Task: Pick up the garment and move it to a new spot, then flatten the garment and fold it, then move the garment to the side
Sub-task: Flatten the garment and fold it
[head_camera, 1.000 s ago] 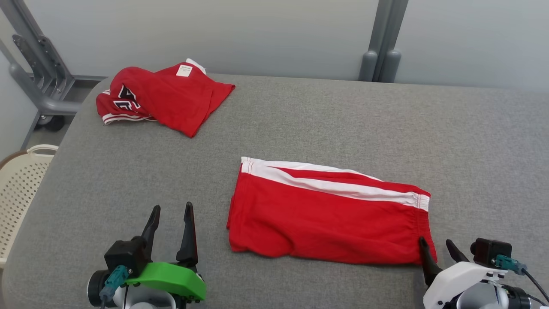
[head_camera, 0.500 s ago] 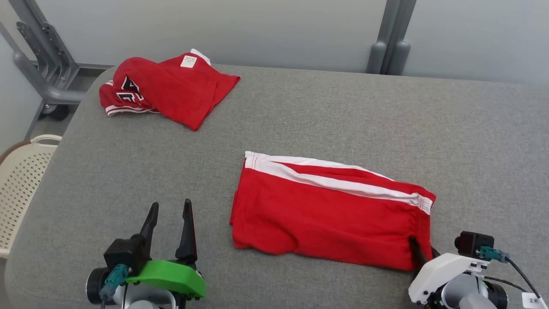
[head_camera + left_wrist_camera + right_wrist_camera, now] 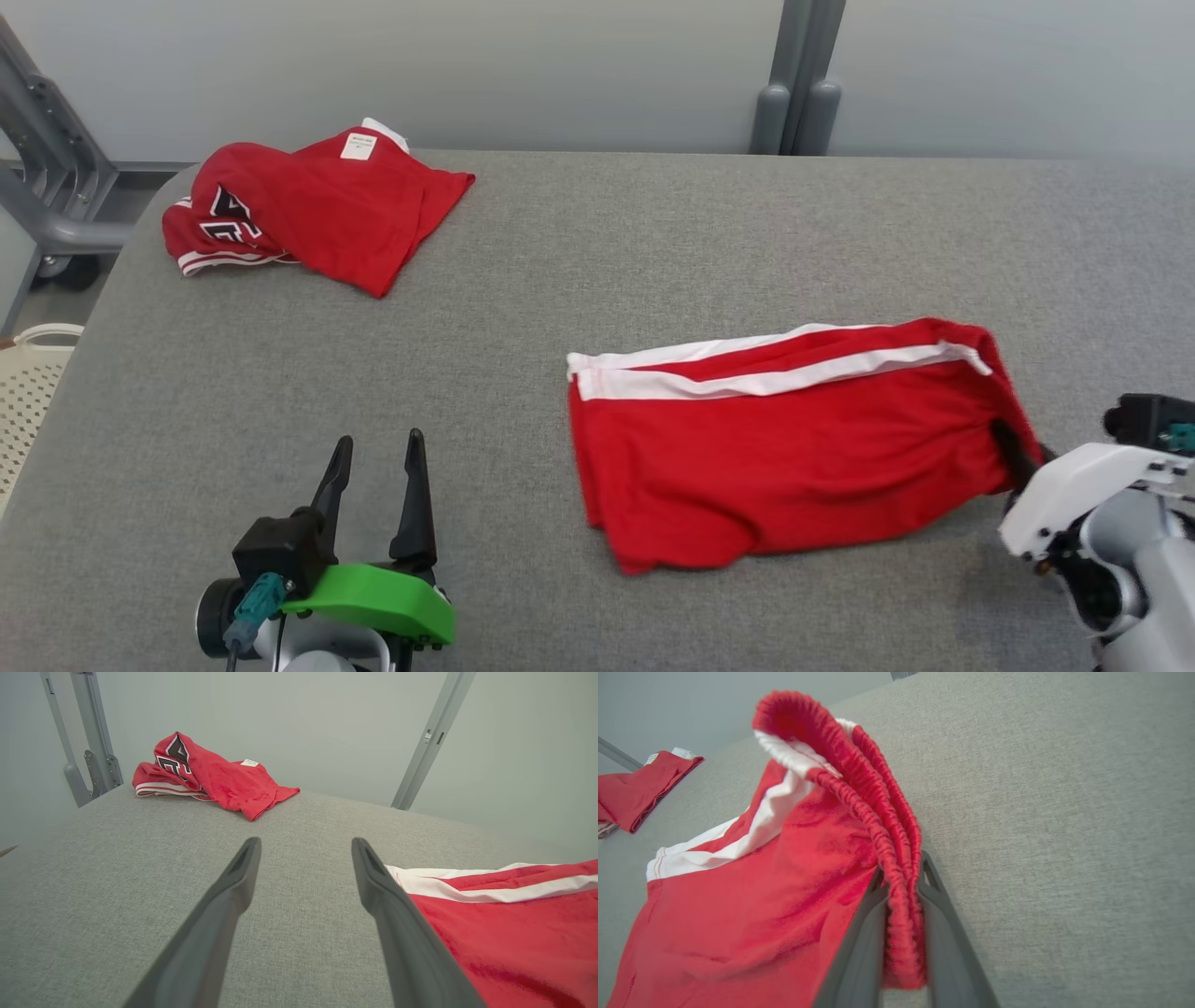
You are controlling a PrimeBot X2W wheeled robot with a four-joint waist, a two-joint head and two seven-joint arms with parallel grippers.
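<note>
Waistband [image 3: 859, 788] of red shorts [image 3: 784, 457] tight between right gripper's [image 3: 902, 865] two fingers

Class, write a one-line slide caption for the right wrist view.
Right gripper shut on the elastic waistband of the red shorts lying on the grey table.

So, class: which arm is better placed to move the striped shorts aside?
Right: the right gripper is shut on the waistband of the shorts; the left gripper stands open, apart from them.
</note>
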